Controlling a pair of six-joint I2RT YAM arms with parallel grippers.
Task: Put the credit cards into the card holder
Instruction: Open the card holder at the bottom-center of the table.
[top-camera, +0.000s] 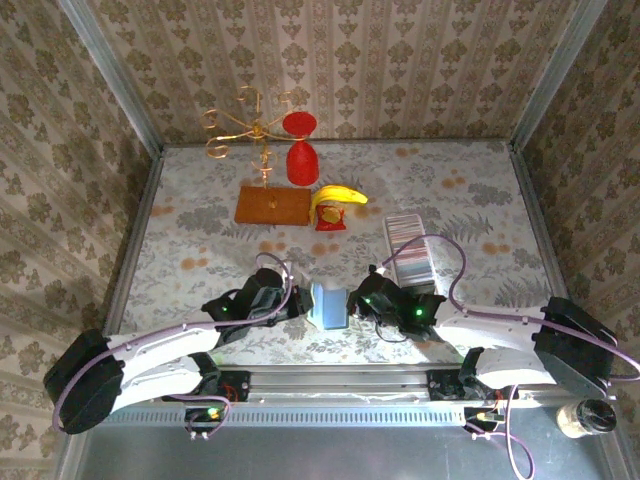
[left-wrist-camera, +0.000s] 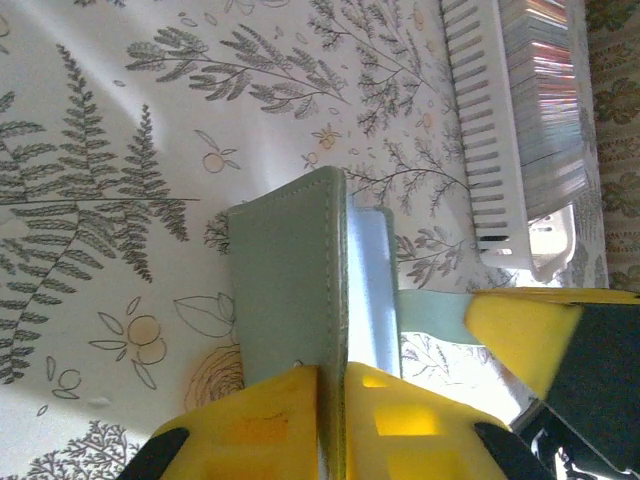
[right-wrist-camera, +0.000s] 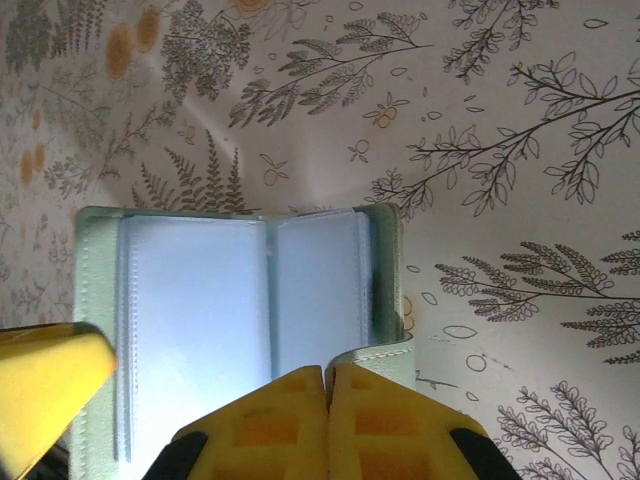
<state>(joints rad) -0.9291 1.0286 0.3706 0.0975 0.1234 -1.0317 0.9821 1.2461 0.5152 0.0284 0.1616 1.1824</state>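
Top external: left pincer (top-camera: 304, 301) and right pincer (top-camera: 352, 300) each pinch card holder (top-camera: 328, 304).

There was one card holder (top-camera: 329, 303). Beyond it stood one tray (top-camera: 388, 235) of credit cards (top-camera: 405, 225) too tightly packed to count, one banana (top-camera: 337, 196), one red goblet (top-camera: 301, 150) and one gold stand (top-camera: 255, 130).

Left gripper (left-wrist-camera: 331, 378) and right gripper (right-wrist-camera: 328, 376) face each other, jaws clamped

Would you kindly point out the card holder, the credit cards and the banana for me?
card holder (right-wrist-camera: 195, 300): right wrist view, on its wider bluish inner panel.
credit cards (top-camera: 408, 228): top external view, far part of the row.
banana (top-camera: 338, 194): top external view, middle of its curve.
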